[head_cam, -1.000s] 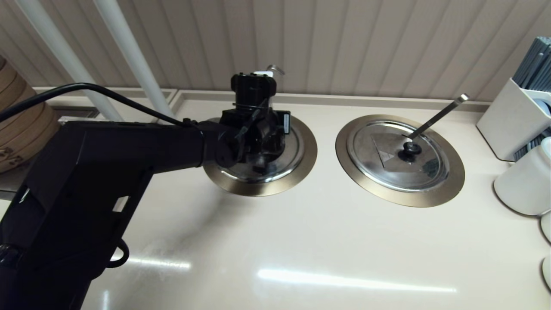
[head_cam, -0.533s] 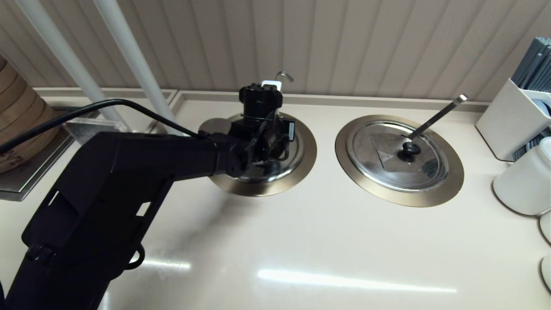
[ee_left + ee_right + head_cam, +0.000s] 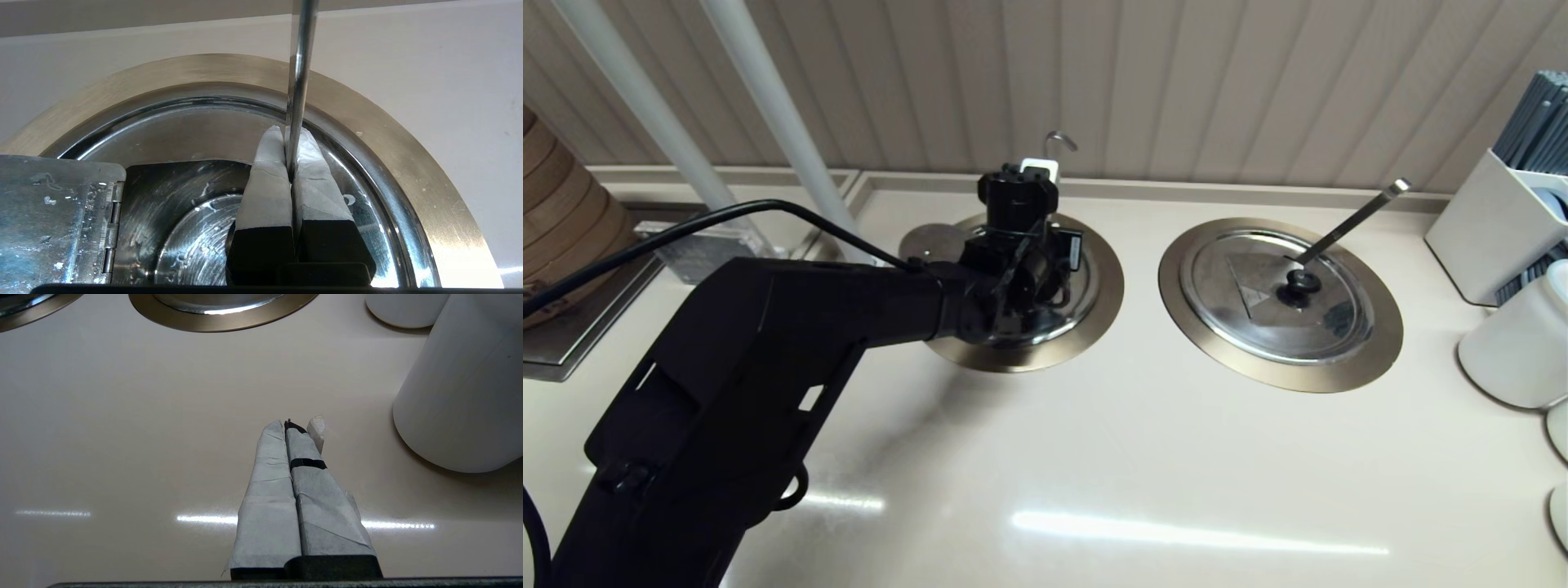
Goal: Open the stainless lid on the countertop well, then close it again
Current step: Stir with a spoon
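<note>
Beige tabletop [image 3: 1094, 457]: left claw [image 3: 289, 136] over bronze-collared round steel well [image 3: 408, 163], pinching thin hook-tipped steel ladle handle [image 3: 301, 61], prob. steadying it; right claw [image 3: 292, 424] parked, pressed together.

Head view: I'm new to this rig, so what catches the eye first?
The black left arm reaches over the counter, its left gripper shut above the left well. A hinged steel flap shows at that well's left edge, a thin hooked ladle handle behind. The right gripper hangs parked, shut, over the counter.

Bright overhead glare streaks countertop [image 3: 1176, 457]; edges perhaps distorted.
</note>
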Robot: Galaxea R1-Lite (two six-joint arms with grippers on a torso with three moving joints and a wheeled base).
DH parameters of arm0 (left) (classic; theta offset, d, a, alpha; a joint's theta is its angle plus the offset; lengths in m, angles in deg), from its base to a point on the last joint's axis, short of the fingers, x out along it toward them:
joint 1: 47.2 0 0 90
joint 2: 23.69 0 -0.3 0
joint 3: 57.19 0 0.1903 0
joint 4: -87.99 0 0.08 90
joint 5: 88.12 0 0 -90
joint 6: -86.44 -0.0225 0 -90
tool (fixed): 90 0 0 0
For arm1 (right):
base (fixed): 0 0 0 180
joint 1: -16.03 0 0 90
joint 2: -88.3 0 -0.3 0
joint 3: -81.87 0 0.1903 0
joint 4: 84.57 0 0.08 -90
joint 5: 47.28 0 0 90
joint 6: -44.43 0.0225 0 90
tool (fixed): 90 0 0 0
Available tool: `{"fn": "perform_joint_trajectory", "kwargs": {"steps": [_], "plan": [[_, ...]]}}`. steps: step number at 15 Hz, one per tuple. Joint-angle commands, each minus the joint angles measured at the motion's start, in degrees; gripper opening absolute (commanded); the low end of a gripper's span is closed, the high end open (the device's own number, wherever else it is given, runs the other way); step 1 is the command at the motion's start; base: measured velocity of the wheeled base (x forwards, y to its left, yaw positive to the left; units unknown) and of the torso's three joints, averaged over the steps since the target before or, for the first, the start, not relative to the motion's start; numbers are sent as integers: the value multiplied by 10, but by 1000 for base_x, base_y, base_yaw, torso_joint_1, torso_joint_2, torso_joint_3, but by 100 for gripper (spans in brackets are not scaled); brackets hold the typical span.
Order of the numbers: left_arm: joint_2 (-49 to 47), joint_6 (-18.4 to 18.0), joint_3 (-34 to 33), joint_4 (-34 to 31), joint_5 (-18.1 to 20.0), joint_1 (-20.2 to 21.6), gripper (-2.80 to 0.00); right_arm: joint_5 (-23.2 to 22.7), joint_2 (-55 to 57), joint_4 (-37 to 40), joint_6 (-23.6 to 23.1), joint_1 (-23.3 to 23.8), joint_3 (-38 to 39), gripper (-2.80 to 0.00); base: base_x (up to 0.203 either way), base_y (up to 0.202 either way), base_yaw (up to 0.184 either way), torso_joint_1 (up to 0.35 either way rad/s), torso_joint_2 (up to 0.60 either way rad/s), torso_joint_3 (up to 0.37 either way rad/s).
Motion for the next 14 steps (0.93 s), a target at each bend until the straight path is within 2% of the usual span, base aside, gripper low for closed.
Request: {"fn": "perform_joint_trajectory", "kwargs": {"steps": [1,10,11,12,14], "plan": [[3,1,0,2,-3,0,-280,0,0,0,0,0,3,-280,0,0,0,0,0,0],[11,11,-13,1,-17,-2,-280,0,0,0,0,0,3,-280,0,0,0,0,0,0],[11,9,-14,1,-17,-2,-76,0,0,0,0,0,3,-280,0,0,0,0,0,0],[11,9,-15,1,-17,-2,0,0,0,0,0,0,3,-280,0,0,0,0,0,0],[14,12,-14,2,-17,-3,0,0,0,0,0,0,3,-280,0,0,0,0,0,0]]}}
